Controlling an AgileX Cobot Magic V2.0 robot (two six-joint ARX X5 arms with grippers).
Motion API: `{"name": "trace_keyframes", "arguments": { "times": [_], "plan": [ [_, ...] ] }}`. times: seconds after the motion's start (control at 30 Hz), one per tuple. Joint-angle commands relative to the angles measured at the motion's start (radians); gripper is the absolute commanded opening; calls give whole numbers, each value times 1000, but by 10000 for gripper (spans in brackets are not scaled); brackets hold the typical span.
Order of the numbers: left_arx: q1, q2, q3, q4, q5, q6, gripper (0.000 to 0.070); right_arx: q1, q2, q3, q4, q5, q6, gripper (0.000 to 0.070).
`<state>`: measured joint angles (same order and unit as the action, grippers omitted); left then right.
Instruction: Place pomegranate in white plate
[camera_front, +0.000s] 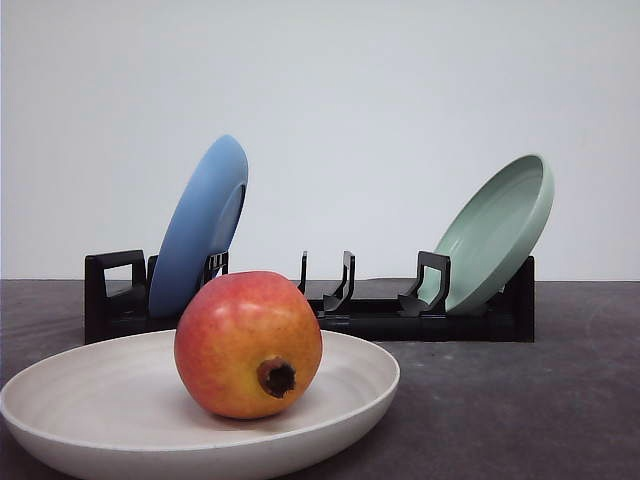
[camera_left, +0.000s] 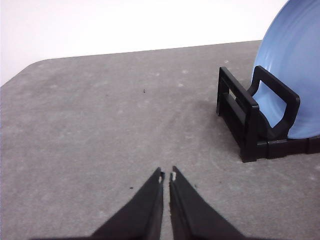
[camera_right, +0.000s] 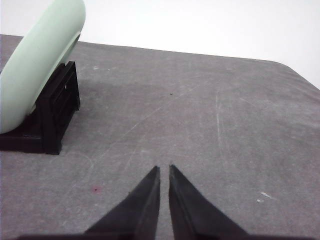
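Note:
The pomegranate (camera_front: 248, 344), red shading to yellow-orange with its dark calyx stub facing me, rests inside the white plate (camera_front: 60, 400) at the front left of the table. My left gripper (camera_left: 167, 176) is shut with nothing between its black fingers, hovering over bare grey table beside the rack's left end. My right gripper (camera_right: 164, 170) is shut and holds nothing as well, over bare table off the rack's right end. Neither gripper touches the fruit or the plate.
A black dish rack (camera_front: 350, 310) stands behind the white plate. A blue plate (camera_front: 200, 225) leans in its left slot and a pale green plate (camera_front: 495, 235) in its right slot. The grey tabletop runs on around the rack on both sides.

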<state>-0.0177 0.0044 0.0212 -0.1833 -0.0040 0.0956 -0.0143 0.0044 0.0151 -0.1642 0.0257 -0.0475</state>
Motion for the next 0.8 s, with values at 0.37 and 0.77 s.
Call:
{"name": "trace_keyframes", "arguments": {
  "times": [0.37,0.77],
  "plan": [
    [1,-2,-10,-4,-3,4,0,-2,-1,-3,11,0,0,29],
    [1,-2,-10,-4,-3,4,0,-2,-1,-3,11,0,0,29]
  ]
}}
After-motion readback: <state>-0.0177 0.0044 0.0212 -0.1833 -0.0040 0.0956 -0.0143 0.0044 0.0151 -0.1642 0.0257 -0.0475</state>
